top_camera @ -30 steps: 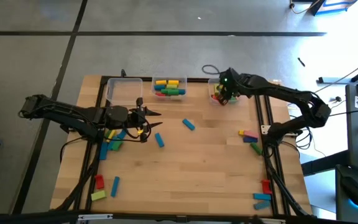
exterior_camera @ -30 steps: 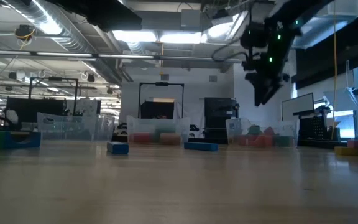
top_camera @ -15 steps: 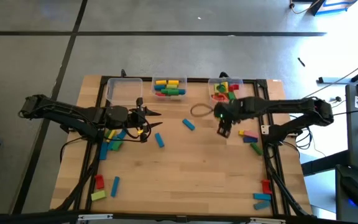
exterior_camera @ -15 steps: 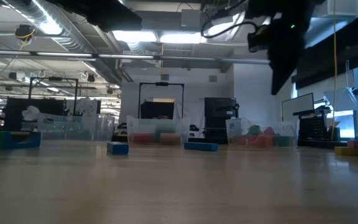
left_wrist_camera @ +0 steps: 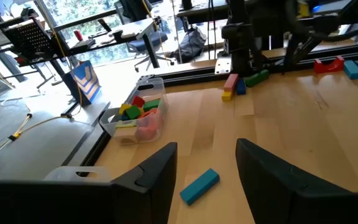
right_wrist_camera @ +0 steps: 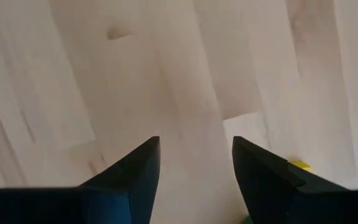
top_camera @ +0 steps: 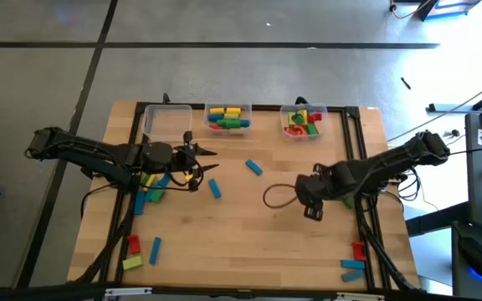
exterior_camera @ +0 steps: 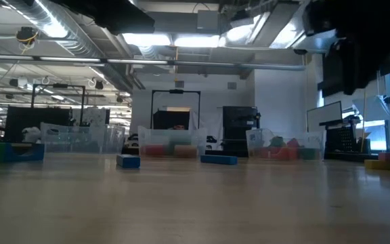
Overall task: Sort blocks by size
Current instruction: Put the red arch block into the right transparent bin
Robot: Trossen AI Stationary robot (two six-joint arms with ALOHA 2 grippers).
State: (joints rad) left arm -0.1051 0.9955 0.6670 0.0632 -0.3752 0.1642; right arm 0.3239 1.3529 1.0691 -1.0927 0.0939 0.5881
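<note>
Bare wood table [top_camera: 249,234] mid-span, blocks [top_camera: 145,194] along edges, both end effectors [top_camera: 204,161] [top_camera: 310,210] parted, empty.

a lab: exposed ceiling ducts [exterior_camera: 66,37], equipment racks [exterior_camera: 175,118], concrete floor [top_camera: 224,75].

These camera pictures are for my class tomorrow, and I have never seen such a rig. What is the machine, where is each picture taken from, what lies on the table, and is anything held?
Two dark robot arms work at a wooden table. One picture looks straight down, one looks level across the tabletop, and two come from cameras on the wrists. The left end effector hovers near the table's left side, open and empty. The right end effector hangs over bare wood right of centre, also open and empty. Coloured blocks lie scattered near both side edges, with two blue blocks mid-table. Three clear bins stand along the far edge; the left one looks empty, and the other two hold blocks.
</note>
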